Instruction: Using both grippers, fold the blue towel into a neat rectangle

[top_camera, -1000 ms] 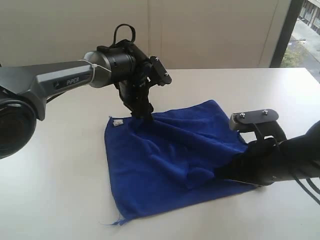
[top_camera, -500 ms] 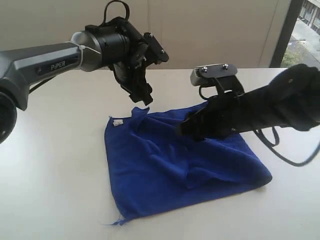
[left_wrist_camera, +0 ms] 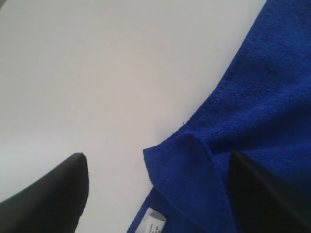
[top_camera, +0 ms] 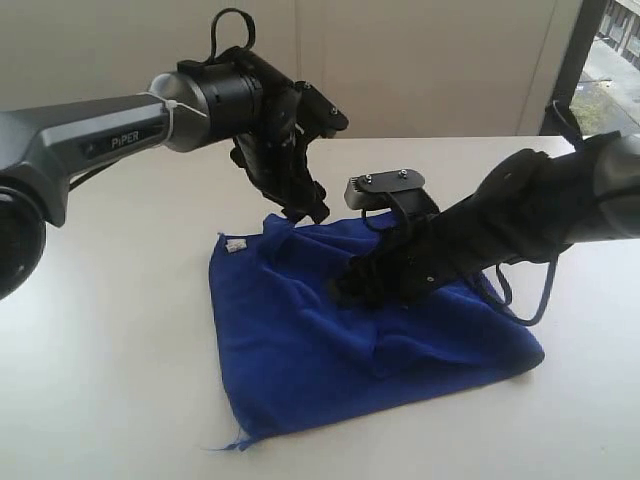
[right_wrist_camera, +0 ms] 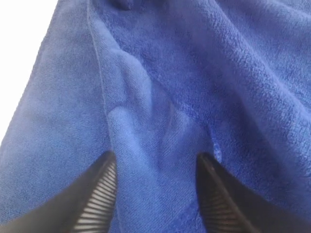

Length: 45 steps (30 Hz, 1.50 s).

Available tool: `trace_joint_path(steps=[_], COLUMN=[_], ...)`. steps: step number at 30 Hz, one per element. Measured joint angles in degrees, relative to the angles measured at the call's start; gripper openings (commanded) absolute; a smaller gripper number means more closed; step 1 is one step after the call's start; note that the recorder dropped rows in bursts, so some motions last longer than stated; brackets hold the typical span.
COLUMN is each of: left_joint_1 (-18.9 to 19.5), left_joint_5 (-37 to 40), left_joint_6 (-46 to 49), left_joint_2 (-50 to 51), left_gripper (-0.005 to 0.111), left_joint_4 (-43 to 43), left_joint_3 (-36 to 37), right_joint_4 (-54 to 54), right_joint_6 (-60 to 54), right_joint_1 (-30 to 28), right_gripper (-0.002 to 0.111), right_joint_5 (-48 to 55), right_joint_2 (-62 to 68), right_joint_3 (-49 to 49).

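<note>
Lying rumpled on the white counter [top_camera: 110, 380], the blue towel [top_camera: 300, 370] took up the middle of the exterior view. It was spread roughly four-sided, with creases bunched across its centre. A small white tag [top_camera: 236, 244] sat at the far left corner, and just beside it the edge was turned over in a small flap [left_wrist_camera: 187, 160]. The near left corner trailed a frayed thread [top_camera: 225, 445]. The left arm [top_camera: 90, 140] reached in from the left with its wrist bent downward, and the left jaws hung close over the towel's far edge near the flap; contact there could not be judged. In the left wrist view the two black fingers [left_wrist_camera: 53, 194] stood wide apart, with only counter and towel corner below them: open and empty. The right arm [top_camera: 540, 210] came across from the right, low over the towel's middle. The right jaws also stood apart, ribbed fingers [right_wrist_camera: 97, 194] on either side of a raised crease in the cloth. No pinch on the fabric was visible, so they were noted as open. Whether the tips touched the towel could not be told.
</note>
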Motion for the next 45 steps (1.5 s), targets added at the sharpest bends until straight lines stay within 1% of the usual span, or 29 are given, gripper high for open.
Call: trace_joint_path(steps=[4,16,22,23,25,29,33,39,45], left_joint_1=[0.0,0.0,0.0,0.0,0.0,0.0,0.0,0.0,0.0], left_joint_5=[-0.1,-3.4,-3.7,-3.7,-3.4,-3.2,-3.2,-3.2,-3.2], left_joint_6=[0.0,-1.1,-1.8,-1.8,-1.8,-1.9,-3.1,-8.3,-9.8], left_joint_2=[1.3,1.7,1.9,2.1,2.8,4.2,4.3,4.3,4.3], left_gripper=[0.081,0.081,0.081,0.081,0.079,0.074,0.067,0.044,0.024], left_joint_4=[-0.7,-0.8,-0.8,-0.8,-0.7,-0.7,0.9,6.6,8.0], left_joint_3=[0.0,0.0,0.0,0.0,0.0,0.0,0.0,0.0,0.0], right_joint_4=[0.0,-2.1,-2.2,-2.3,-2.3,-2.3,-2.3,-2.3,-2.3], right_joint_6=[-0.6,-0.9,-0.9,-0.9,-0.9,-0.9,-0.9,-0.9,-1.0], right_joint_1=[0.0,0.0,0.0,0.0,0.0,0.0,0.0,0.0,0.0], right_gripper=[0.047,0.047,0.047,0.047,0.041,0.026,0.018,0.017,0.016], right_joint_5=[-0.1,-5.3,-5.1,-4.9,-4.8,-4.7,-4.7,-4.5,-3.8], right_joint_2=[0.0,0.6,3.1,3.6,4.0,4.0,4.0,4.0,4.0], right_joint_3=[-0.1,0.9,0.9,0.9,0.9,1.0,1.0,1.0,1.0])
